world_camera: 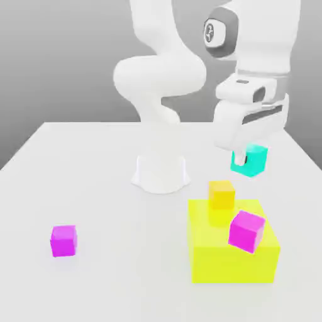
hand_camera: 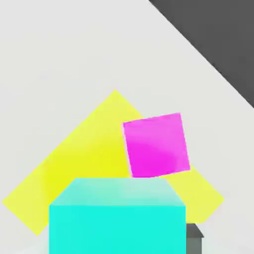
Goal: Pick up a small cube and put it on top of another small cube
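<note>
Exterior view: the gripper point(world_camera: 249, 153) has its jaws clamped on the cyan cube point(world_camera: 251, 161), held above the table point(world_camera: 94, 163), just behind the orange cube point(world_camera: 221, 194) on the yellow block point(world_camera: 220, 258)

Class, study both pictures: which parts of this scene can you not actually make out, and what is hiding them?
- Cyan cube, exterior view: its top is covered by the gripper holding it.
- Cyan cube, hand view: its bottom is cut off by the picture's edge.
- Yellow block, hand view: partly hidden behind the cyan cube and the magenta cube.
- Orange cube, exterior view: whether it rests on the yellow block or behind it.
</note>
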